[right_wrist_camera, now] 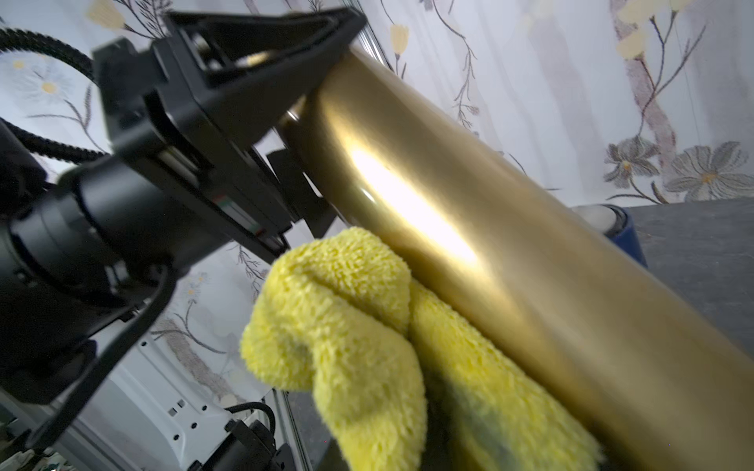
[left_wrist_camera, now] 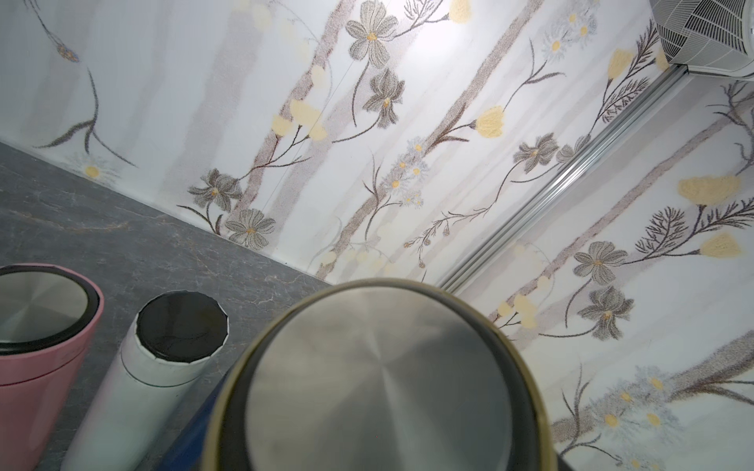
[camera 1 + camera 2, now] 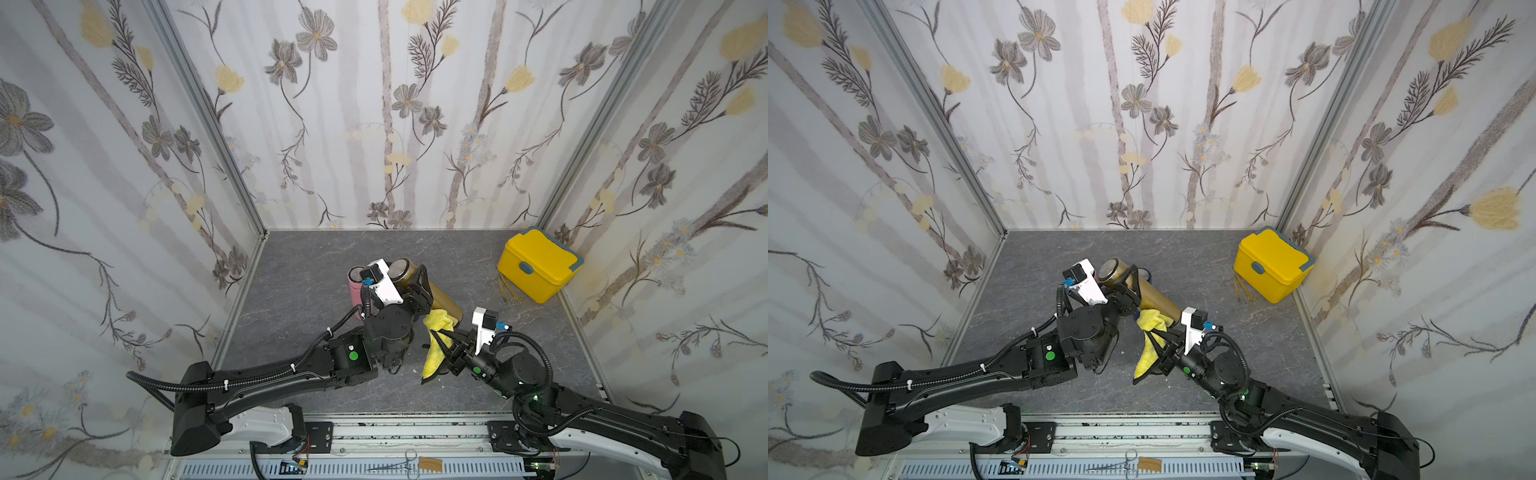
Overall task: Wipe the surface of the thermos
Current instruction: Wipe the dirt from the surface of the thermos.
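Observation:
A gold thermos [image 3: 446,300] [image 3: 1158,297] is held off the table at a slant, its steel-topped lid [image 2: 379,387] pointing toward the back wall. My left gripper [image 3: 419,282] [image 3: 1128,286] is shut around its body near that lid; in the right wrist view its black fingers [image 1: 265,69] clamp the gold body [image 1: 489,244]. My right gripper [image 3: 442,338] [image 3: 1159,336] is shut on a fluffy yellow cloth [image 3: 436,332] [image 3: 1150,332]. The cloth [image 1: 367,334] presses against the underside of the thermos at its lower end, and its tail hangs down toward the table.
A pink thermos [image 3: 355,286] [image 2: 36,322] and a white one [image 2: 163,346] stand just behind my left gripper. A blue object [image 1: 628,232] sits on the table beyond the gold thermos. A yellow lidded box [image 3: 538,264] is in the back right corner. Walls close in on three sides.

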